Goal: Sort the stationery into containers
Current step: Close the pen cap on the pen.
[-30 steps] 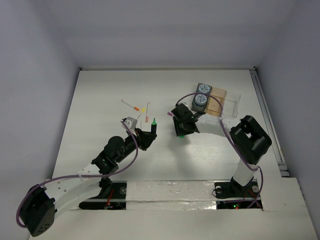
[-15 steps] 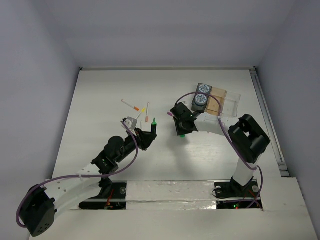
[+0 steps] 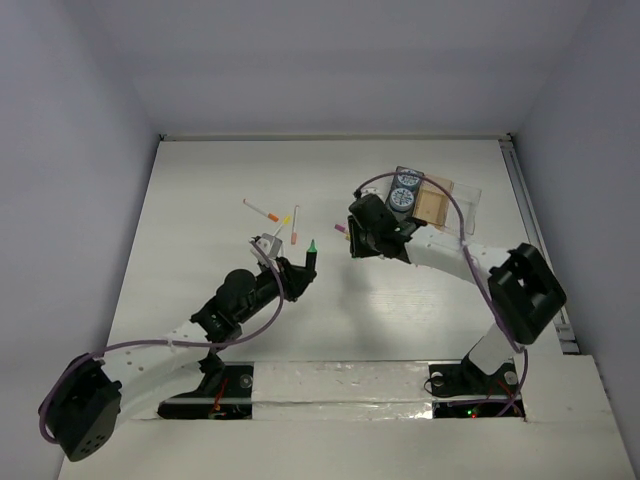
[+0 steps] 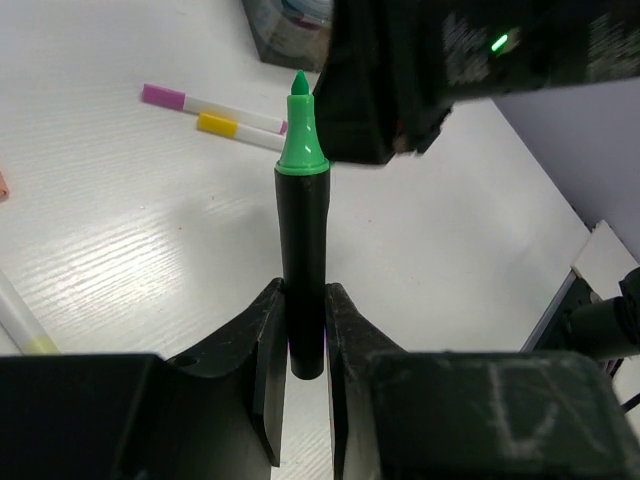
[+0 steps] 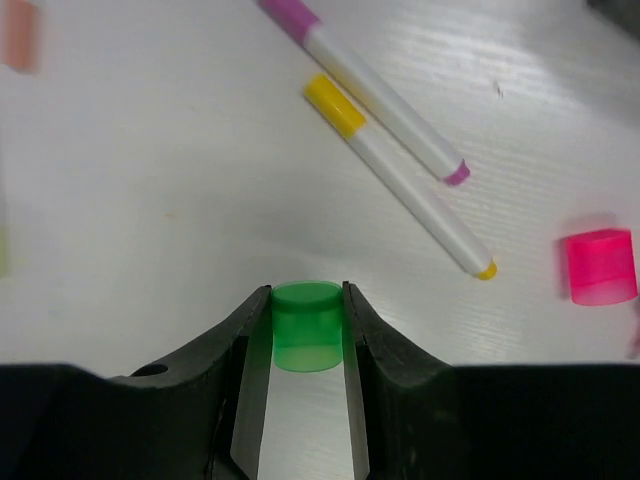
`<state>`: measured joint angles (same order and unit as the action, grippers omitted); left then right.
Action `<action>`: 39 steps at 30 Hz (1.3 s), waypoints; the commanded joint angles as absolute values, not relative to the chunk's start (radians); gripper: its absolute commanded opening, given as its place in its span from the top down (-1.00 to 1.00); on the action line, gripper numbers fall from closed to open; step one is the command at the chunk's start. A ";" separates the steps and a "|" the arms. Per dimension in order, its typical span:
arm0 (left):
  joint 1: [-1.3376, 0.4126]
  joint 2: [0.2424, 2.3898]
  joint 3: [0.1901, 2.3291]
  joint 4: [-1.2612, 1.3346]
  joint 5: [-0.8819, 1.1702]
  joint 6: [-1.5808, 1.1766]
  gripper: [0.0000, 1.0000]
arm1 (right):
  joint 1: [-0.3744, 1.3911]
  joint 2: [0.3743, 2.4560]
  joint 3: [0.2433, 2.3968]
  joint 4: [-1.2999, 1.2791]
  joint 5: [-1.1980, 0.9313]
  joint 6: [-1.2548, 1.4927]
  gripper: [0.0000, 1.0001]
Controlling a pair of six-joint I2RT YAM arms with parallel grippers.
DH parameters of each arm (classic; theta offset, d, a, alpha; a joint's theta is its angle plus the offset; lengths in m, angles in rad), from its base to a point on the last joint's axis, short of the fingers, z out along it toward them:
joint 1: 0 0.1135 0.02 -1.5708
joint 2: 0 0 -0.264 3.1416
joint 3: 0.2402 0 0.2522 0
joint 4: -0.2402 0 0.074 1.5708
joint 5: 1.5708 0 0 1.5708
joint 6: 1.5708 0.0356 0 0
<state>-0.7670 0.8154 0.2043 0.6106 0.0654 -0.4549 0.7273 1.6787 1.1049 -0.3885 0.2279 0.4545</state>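
My left gripper [image 4: 303,305] is shut on a black pen with a green tip [image 4: 302,230], held upright off the table; it also shows in the top view [image 3: 311,250]. My right gripper [image 5: 307,300] is shut on a small green cap [image 5: 307,325], held above the table close to the pen's tip. The right gripper [image 3: 362,240] is next to the black tray [image 3: 455,200], which holds two round patterned canisters [image 3: 404,191]. White pens with purple ends [image 5: 385,95] and yellow ends [image 5: 400,175] lie on the table, with a pink cap [image 5: 600,265] nearby.
More white pens [image 3: 283,220] with orange and yellow ends lie at the table's middle left. A small pink piece [image 3: 340,229] lies left of my right gripper. The right arm's body [image 4: 450,70] fills the top of the left wrist view.
My right gripper has lifted the green cap from the table and moved up and back toward the tray. My left gripper has shifted slightly right with the pen.
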 commanded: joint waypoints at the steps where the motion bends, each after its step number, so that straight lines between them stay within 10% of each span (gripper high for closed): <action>1: -0.772 0.860 0.218 0.716 0.094 -0.472 1.00 | 0.729 1.545 1.140 -0.197 0.196 0.483 0.84; 39: -0.781 1.077 0.373 0.752 -0.092 -0.472 1.00 | 0.877 1.575 1.169 0.175 0.321 0.537 0.86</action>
<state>-0.7776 1.1065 0.3546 0.6861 -0.0814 -0.4866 0.8661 1.5627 1.1576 0.1184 0.2916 0.5251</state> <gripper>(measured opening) 0.124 0.362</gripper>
